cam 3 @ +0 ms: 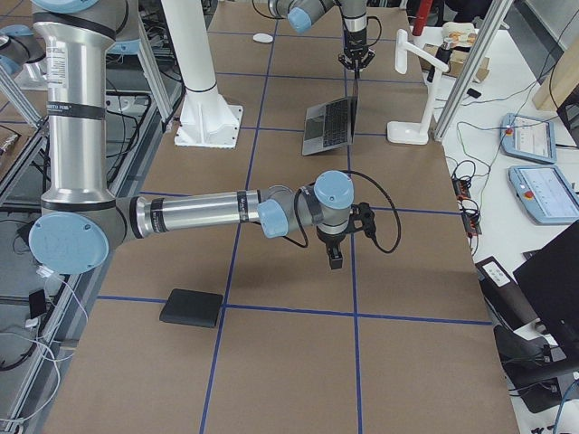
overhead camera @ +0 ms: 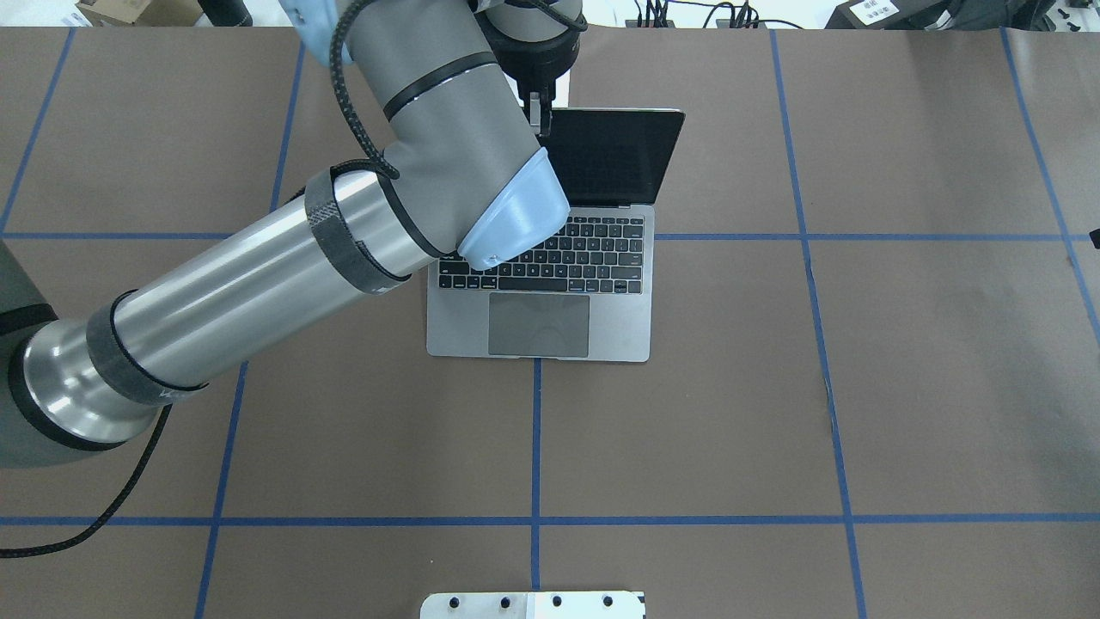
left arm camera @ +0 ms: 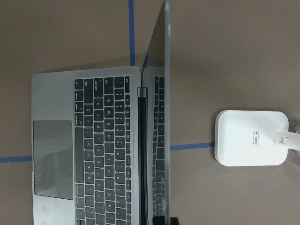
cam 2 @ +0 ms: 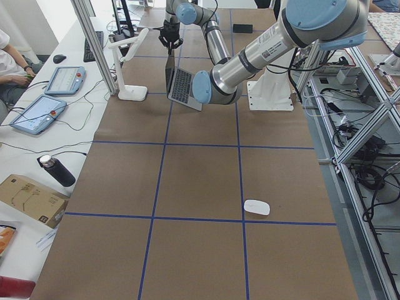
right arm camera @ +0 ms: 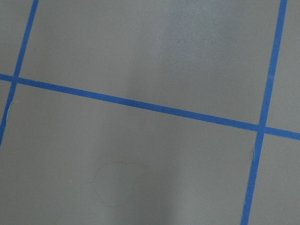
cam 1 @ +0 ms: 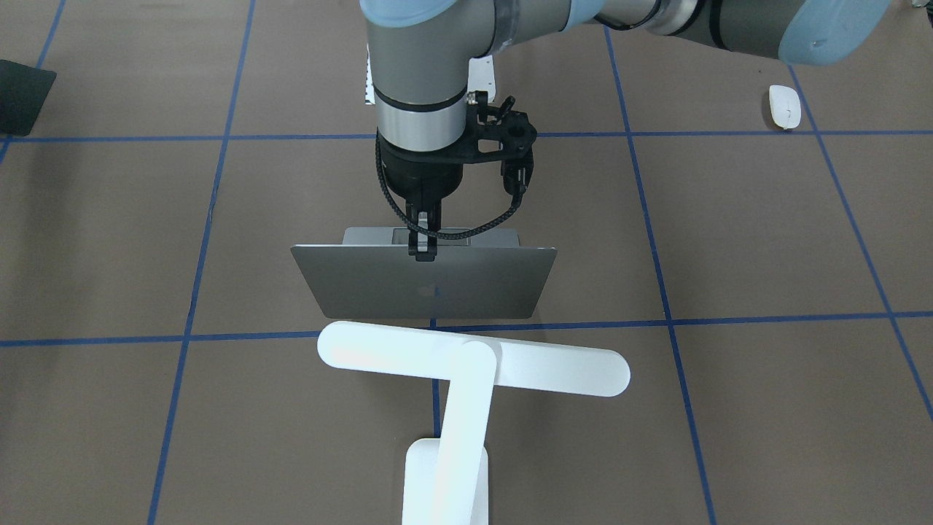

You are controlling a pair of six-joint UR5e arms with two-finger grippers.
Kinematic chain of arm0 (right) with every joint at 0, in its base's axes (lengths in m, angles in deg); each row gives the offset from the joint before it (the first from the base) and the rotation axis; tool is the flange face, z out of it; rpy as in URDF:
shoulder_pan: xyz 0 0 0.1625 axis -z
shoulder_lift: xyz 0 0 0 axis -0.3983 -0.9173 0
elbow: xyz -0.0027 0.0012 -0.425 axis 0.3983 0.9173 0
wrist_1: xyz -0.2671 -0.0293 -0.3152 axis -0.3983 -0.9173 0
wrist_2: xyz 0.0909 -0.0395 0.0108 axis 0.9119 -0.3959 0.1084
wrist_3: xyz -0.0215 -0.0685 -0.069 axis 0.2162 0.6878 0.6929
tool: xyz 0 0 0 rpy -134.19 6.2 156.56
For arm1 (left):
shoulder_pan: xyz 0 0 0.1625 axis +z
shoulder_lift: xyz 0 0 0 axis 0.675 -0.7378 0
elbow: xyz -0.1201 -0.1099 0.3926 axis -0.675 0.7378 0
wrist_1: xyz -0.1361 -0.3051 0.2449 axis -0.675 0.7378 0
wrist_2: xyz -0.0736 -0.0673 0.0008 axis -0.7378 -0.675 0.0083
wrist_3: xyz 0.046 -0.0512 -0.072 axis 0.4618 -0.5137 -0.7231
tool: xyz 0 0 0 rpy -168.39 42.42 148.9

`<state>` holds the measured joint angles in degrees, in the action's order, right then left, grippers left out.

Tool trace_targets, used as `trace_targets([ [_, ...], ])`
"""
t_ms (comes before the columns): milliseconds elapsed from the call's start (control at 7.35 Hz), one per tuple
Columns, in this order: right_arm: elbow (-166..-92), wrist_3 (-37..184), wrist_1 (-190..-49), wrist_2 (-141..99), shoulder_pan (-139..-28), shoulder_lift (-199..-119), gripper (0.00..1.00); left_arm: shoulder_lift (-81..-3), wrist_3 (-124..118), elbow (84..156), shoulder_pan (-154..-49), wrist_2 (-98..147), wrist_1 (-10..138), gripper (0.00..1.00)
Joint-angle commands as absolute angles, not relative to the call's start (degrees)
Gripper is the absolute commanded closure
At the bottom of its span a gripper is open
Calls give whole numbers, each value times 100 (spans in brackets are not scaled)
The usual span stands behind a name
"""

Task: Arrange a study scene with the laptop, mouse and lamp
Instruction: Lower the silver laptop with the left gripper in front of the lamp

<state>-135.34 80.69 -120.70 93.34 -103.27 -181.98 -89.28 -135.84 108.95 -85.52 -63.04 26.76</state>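
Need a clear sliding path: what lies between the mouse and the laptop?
Only bare table with blue tape between mouse and laptop, seen in the front-facing view.

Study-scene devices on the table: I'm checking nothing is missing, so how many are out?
3. The laptop stands open at the centre of the table; the lamp stands behind its lid, on the operators' side; the mouse lies apart, toward the robot's left end. None seems hidden.

Locate the flat black square mat [cam 3: 191, 307] on the brown table cover [cam 3: 298, 380], at a blue tape line [right arm camera: 140, 105]. On the white side bench [cam 2: 25, 159] you find a near tablet [cam 2: 34, 114] and a far tablet [cam 2: 62, 80], both cabled. A dark bottle [cam 2: 57, 170] stands upright near a cardboard box [cam 2: 30, 199].
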Motion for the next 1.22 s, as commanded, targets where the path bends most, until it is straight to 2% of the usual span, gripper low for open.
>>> trace_targets([
  [0,-13472,8064,-12070,9327,-10319,-18135,0,-8906,-13451,10357,-8561,-6302,3303,100],
  [544,-13437,8073,-12070,9327,-10327,-18118,0,-8897,-13416,9777,-8561,-6214,3857,100],
  [1089,-13402,8073,-12070,9327,-10327,-18118,0,-8906,-13433,9696,-8561,-6144,3895,100],
])
